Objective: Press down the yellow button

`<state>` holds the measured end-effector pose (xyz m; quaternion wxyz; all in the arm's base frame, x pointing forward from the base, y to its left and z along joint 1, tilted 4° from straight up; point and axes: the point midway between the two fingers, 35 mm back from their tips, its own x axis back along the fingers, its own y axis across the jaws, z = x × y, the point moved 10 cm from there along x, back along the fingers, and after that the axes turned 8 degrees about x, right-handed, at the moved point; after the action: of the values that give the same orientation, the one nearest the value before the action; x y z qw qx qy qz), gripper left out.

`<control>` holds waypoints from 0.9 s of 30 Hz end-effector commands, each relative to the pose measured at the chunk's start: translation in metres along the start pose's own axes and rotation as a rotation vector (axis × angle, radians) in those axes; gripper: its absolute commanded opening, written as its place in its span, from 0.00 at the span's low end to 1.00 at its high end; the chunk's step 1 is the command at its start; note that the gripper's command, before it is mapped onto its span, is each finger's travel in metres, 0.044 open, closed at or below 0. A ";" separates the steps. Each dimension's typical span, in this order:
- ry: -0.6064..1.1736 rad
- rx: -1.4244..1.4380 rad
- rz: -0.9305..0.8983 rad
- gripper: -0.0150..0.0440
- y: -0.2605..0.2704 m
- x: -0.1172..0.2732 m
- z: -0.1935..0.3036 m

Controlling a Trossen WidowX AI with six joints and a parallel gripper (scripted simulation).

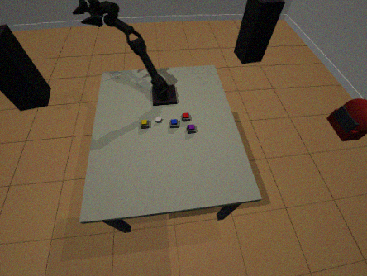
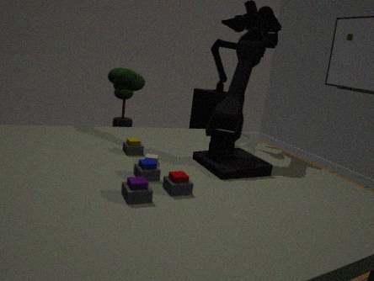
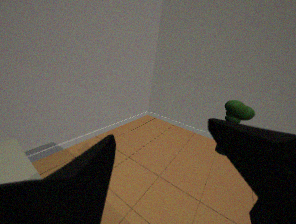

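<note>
The yellow button (image 1: 144, 122) (image 2: 134, 142) sits on a grey base on the table, its cap standing up above the base. My gripper (image 1: 78, 16) (image 3: 161, 131) is open, with its fingers wide apart and nothing between them. It is high up and well away from the yellow button, beyond the table's back left corner in the top view. The wrist view shows walls and floor between the fingers, and no button.
A small white block (image 1: 159, 120) (image 2: 152, 157) lies between the yellow button and the blue button (image 1: 174, 122) (image 2: 147, 164). The red button (image 1: 186, 116) (image 2: 178, 177) and purple button (image 1: 191, 128) (image 2: 137, 182) stand beside the blue one. The arm's base (image 2: 244, 164) is behind them.
</note>
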<state>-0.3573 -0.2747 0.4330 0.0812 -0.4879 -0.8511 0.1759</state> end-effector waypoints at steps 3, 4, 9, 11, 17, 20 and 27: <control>-0.070 0.002 0.022 0.93 -0.002 -0.014 -0.004; -0.111 -0.033 0.007 0.93 0.000 -0.036 -0.007; -0.218 -0.173 -0.030 0.93 0.017 -0.116 -0.015; -0.239 -0.231 -0.039 0.93 0.029 -0.147 -0.018; -0.229 -0.373 -0.057 0.93 0.073 -0.220 -0.024; -0.197 -0.425 -0.067 0.93 0.098 -0.247 -0.026; -0.057 -0.514 -0.107 0.93 0.171 -0.300 -0.029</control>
<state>-0.1095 -0.4445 0.4195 -0.0912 -0.4432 -0.8917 0.0047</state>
